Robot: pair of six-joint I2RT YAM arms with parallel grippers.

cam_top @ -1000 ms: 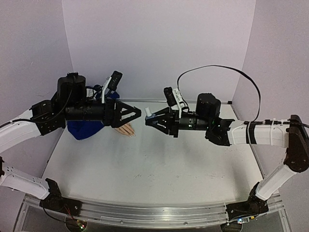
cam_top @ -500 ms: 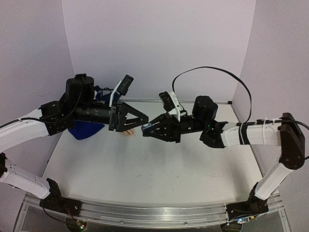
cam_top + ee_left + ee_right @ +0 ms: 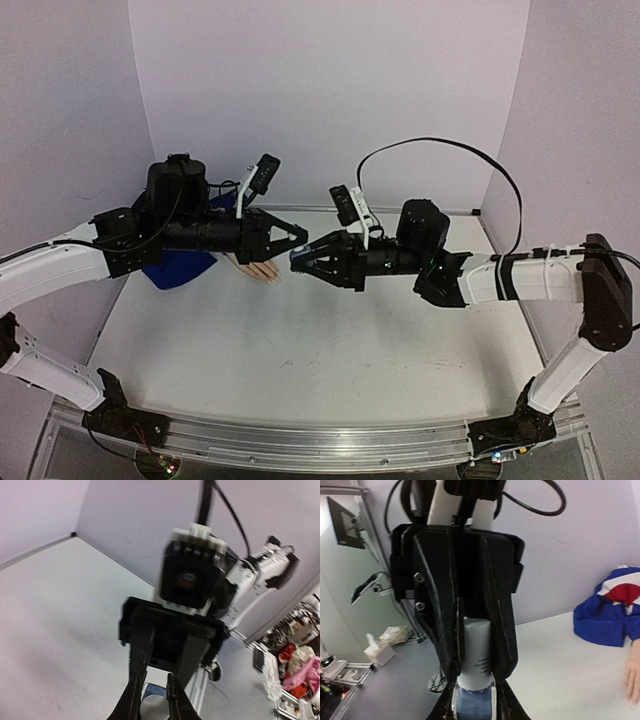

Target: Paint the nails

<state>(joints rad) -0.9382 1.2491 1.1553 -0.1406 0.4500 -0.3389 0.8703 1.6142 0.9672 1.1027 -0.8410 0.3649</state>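
Note:
A small bottle with a blue base and a white cap hangs in mid-air between the two arms. My right gripper is shut on the blue base. My left gripper comes from the opposite side and is shut on the white cap. From above, the left gripper and right gripper meet tip to tip over the table. The peach mannequin hand lies just behind them, sticking out of a blue, red and white sleeve. Its nails are too small to make out.
The white table is boxed in by lilac walls at the back and both sides. A black cable loops above the right arm. The sleeve and mannequin hand lie at the right edge of the right wrist view.
The left arm swung right and its open jaws closed on the bottle cap. The right arm carried the bottle left and a little lower to meet it.

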